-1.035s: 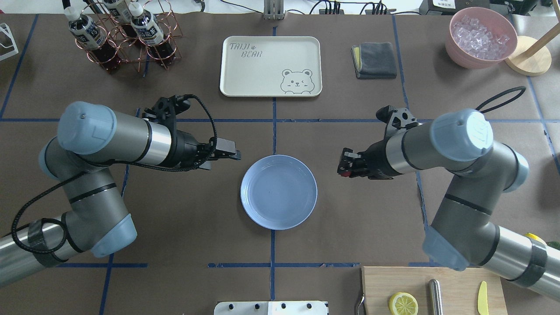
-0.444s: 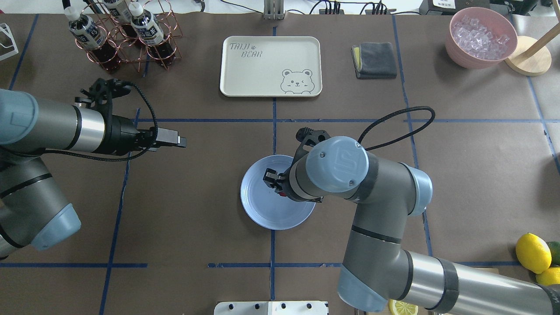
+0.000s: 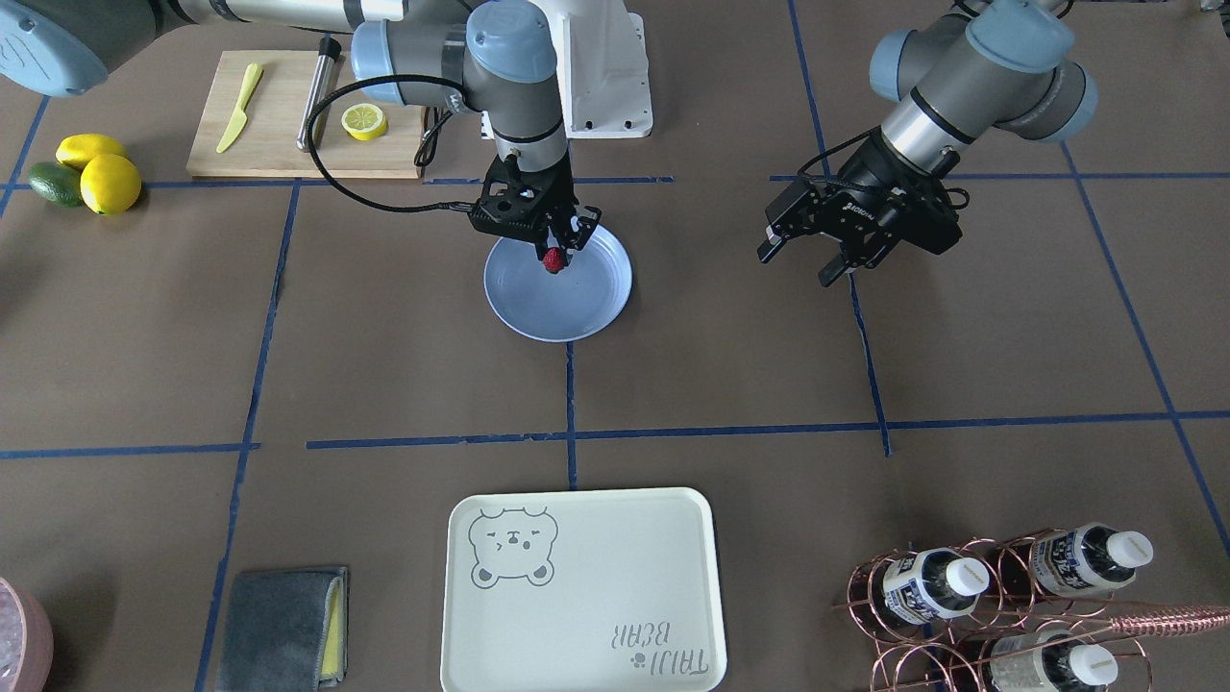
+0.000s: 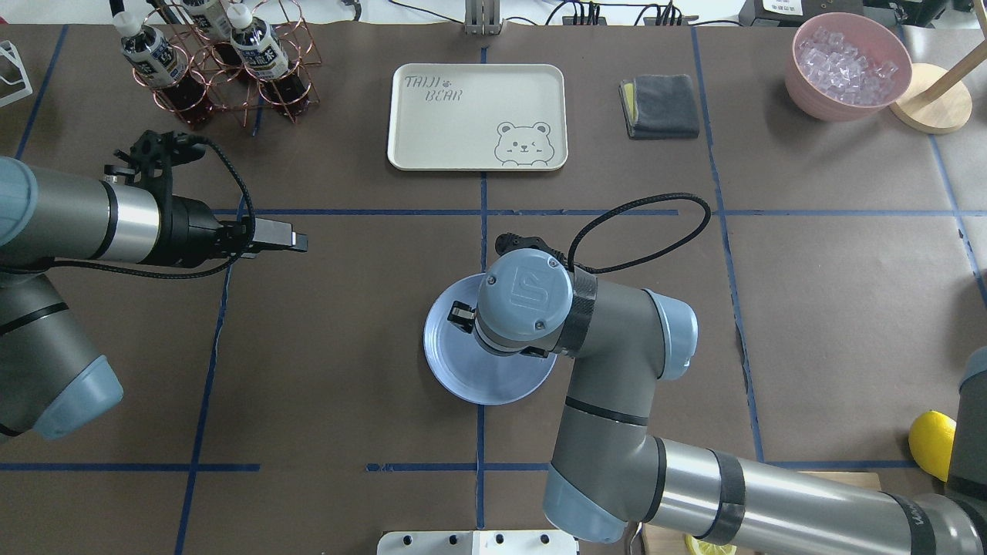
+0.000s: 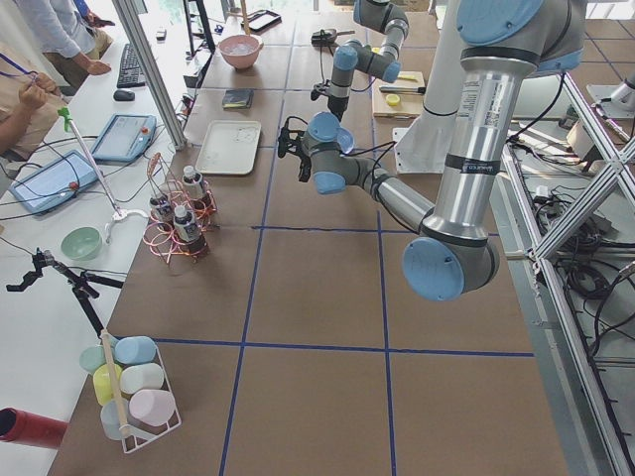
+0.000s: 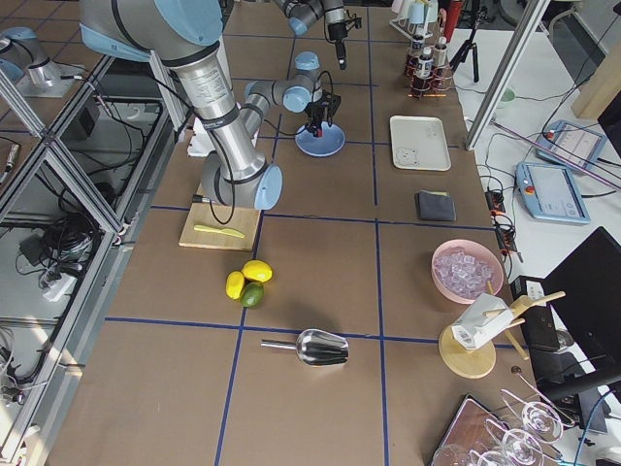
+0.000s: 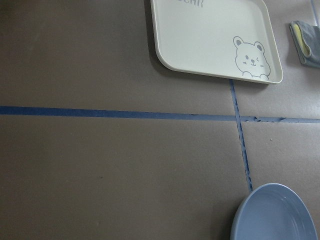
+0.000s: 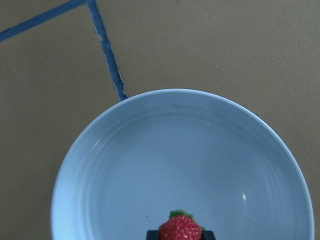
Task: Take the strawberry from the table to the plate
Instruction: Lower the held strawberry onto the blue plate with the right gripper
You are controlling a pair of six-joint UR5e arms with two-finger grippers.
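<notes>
A small red strawberry (image 3: 553, 261) with a green cap is pinched between the fingertips of my right gripper (image 3: 552, 252), which is shut on it. It hangs just over the near side of the round light-blue plate (image 3: 567, 309). The right wrist view shows the strawberry (image 8: 181, 229) at the bottom edge, above the plate (image 8: 180, 145). From overhead, my right wrist covers much of the plate (image 4: 455, 370) and hides the berry. My left gripper (image 3: 799, 261) is open and holds nothing. It hovers over the brown table (image 4: 347, 347), well to the plate's left, with the left gripper (image 4: 302, 243) pointing toward the middle.
Behind the plate lies a cream bear tray (image 4: 476, 116). A copper rack of bottles (image 4: 216, 62) stands at the back left, a folded grey cloth (image 4: 659, 105) and a pink bowl of ice (image 4: 847, 65) at the back right. A cutting board (image 3: 279, 144) with a lemon slice (image 3: 364, 121) and loose lemons (image 3: 96, 173) sit near the robot's right.
My right arm has swung left from the table's right half to over the plate, carrying the strawberry. My left arm has drawn back to the left, away from the plate.
</notes>
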